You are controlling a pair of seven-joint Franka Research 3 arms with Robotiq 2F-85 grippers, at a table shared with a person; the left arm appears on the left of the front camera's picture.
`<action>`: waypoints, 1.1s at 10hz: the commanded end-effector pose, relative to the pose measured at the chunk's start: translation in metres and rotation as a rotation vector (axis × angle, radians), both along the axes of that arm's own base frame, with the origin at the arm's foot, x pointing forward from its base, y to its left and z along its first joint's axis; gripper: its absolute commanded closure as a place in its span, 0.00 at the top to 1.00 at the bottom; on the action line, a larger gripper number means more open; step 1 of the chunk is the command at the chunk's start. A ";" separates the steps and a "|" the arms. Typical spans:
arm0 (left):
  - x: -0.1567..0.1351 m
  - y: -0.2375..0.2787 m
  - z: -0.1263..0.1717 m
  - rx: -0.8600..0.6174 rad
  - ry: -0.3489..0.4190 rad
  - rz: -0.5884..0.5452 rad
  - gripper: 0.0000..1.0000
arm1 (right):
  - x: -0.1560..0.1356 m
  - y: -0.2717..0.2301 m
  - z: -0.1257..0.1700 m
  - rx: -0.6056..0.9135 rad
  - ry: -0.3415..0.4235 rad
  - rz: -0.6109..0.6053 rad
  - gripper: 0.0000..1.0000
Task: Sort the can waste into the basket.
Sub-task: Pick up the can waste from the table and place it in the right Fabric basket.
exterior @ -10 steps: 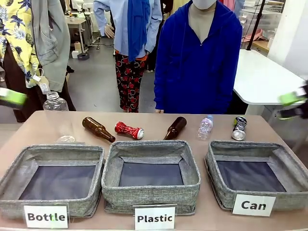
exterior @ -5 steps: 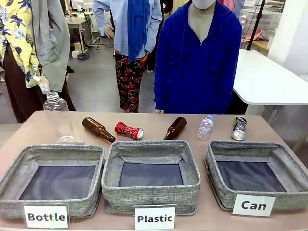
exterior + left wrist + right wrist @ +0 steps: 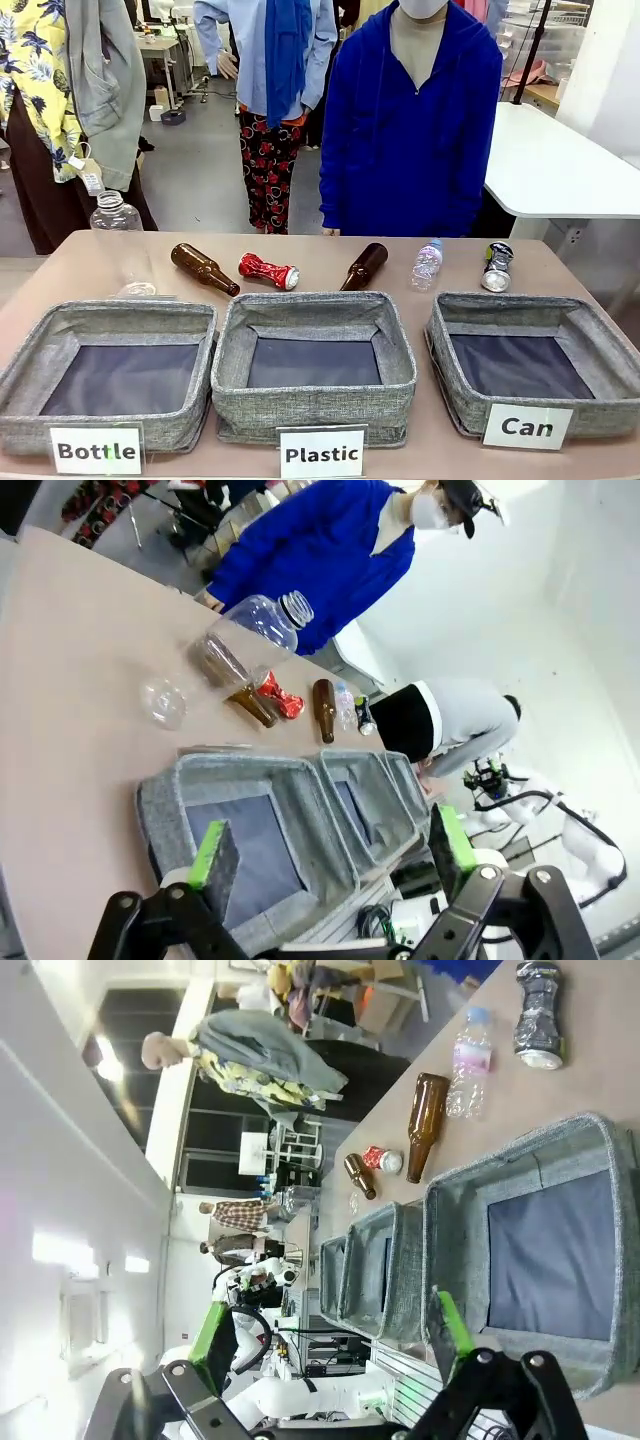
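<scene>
The basket (image 3: pixel 445 370) labelled "Can" is sitting on the surface (image 3: pixel 90 270). The silver can (image 3: pixel 497 266) is lying just behind the basket's far rim, close to touching it. The red can (image 3: pixel 268 270) is lying well to the basket's left, behind the "Plastic" bin (image 3: pixel 314 400). The left tool (image 3: pixel 332 842) is hanging far to the basket's left, jaws spread wide and gripping nothing. The right tool (image 3: pixel 331 1330) is standing wide open near the basket, also empty.
</scene>
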State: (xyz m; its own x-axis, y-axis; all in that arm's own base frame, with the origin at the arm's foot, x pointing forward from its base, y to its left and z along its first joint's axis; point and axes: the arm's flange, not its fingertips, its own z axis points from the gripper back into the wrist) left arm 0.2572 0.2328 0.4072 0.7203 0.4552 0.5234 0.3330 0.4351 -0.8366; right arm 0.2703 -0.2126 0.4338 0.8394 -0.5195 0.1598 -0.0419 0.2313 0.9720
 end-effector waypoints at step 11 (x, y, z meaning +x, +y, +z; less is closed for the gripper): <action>0.046 -0.115 0.129 0.607 -0.115 -0.313 1.00 | 0.000 -0.003 0.003 0.000 -0.028 0.002 1.00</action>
State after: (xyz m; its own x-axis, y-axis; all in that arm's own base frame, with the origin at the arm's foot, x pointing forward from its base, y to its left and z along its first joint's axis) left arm 0.2957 0.1394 0.5231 0.7196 -0.0559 0.6922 0.5375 0.6759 -0.5042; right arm 0.2675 -0.2129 0.4342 0.8427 -0.5157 0.1544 -0.0353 0.2333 0.9718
